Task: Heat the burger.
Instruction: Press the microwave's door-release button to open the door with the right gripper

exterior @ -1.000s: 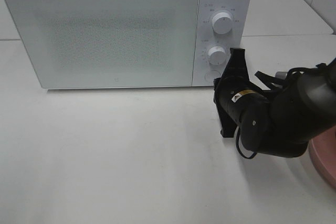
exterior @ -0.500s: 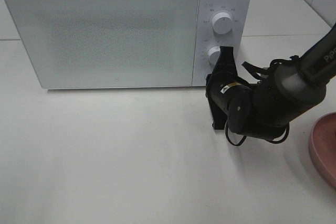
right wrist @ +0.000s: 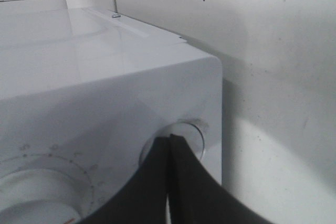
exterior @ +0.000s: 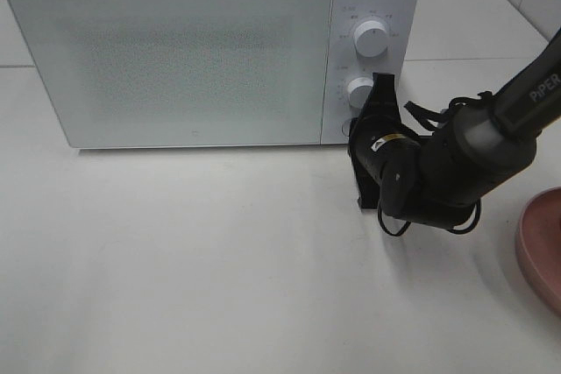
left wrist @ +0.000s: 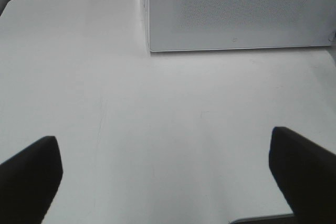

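The white box-shaped microwave oven (exterior: 175,59) may be left shut if the round white button (right wrist: 191,132) at its 5 o'clock corner is pushed off-centre by the closed, empty right gripper (right wrist: 170,140); the burger is not seen in any view.

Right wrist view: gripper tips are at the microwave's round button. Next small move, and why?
Probably ease the shut right gripper straight forward to press the round button in. Its closed tips sit right at that button, though contact is unclear. The microwave door is closed and no burger is in view, so the door likely has to pop open first.
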Controlling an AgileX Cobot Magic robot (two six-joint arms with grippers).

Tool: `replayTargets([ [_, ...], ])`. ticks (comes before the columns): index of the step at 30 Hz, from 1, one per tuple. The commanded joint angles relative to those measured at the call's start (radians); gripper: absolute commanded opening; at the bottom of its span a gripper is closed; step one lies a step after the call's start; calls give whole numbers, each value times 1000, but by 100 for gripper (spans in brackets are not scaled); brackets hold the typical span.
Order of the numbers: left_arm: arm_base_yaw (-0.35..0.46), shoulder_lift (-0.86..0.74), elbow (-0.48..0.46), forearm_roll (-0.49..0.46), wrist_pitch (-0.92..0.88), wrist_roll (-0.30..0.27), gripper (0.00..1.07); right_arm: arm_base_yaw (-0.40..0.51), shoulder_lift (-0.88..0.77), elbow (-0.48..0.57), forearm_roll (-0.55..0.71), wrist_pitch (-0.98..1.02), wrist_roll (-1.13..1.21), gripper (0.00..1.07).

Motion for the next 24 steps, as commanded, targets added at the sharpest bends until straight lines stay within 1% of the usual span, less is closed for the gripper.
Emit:
replayTargets([
  [1, 3, -17, 3, 0, -15, 2, 101, -3, 2, -25, -30, -33, -4, 0],
  [3, 3, -17, 3, 0, -15, 2, 101, -3, 9, -49, -35, -34, -5, 0],
  [9, 3, -17, 3, 0, -15, 2, 101, -3, 22, -75, -29, -43, -6, 0],
  [12, 3, -17, 3, 0, -15, 2, 101, -3, 22, -81, -28, -98, -8, 0],
  [13, 3, -17, 3, 0, -15, 2, 101, -3, 22, -87, -24, -143, -13, 0],
  [14, 3, -17, 3, 0, -15, 2, 101, -3, 22, -87, -24, -143, -13, 0],
  [17, 3, -17, 3, 0, -15, 2, 101, -17, 23, -104, -25, -175, -21, 0],
  [19, 3, -17, 3, 0, -15, 2, 101, -29, 40, -127, -25, -235, -33, 0],
  [24, 3, -17, 3, 0, -15, 2, 101, -38, 52, -144, -41, -249, -29, 0],
])
